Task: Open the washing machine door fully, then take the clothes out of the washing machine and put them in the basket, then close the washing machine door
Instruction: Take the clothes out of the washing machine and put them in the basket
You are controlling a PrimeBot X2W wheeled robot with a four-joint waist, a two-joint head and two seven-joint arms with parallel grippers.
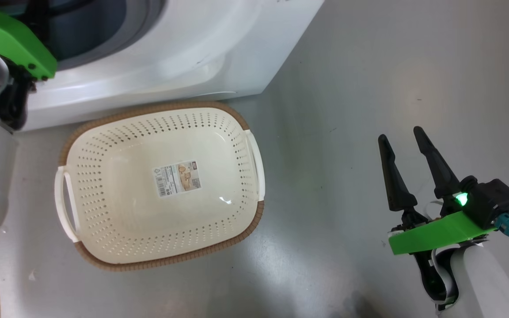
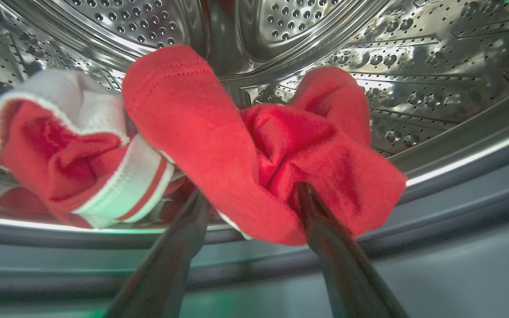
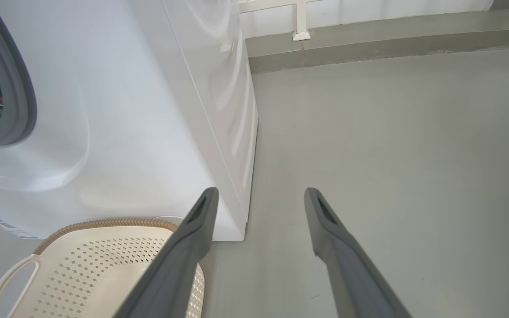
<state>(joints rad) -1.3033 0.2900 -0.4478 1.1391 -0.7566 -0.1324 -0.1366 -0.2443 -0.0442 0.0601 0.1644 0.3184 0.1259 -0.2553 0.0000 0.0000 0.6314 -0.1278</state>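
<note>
The left gripper (image 2: 251, 191) is inside the washing machine's steel drum (image 2: 281, 22), its two dark fingers spread wide. Their tips are up against the clothes (image 2: 219, 132), with a fold of red fabric between them that they have not clamped. In the left wrist view the clothes are a crumpled red bundle. Its long axis runs left to right across the middle of the frame, with a white panel and a striped band at the left end. It rests on the low part of the drum, close to the opening.

The right gripper (image 1: 400, 134) hangs over the bare grey floor (image 1: 347, 88) at the lower right of the head view. Its fingers are wide apart, empty, and pointing up the frame.

The basket (image 1: 117, 190) sits on the floor at the centre-left of the head view, open side up, with a paper label (image 1: 177, 178) on its bottom. Its long axis lies left to right and a little tilted, with a white handle at each end. Its far rim is just beside the base of the washing machine (image 1: 170, 53), which takes up the upper left.
</note>
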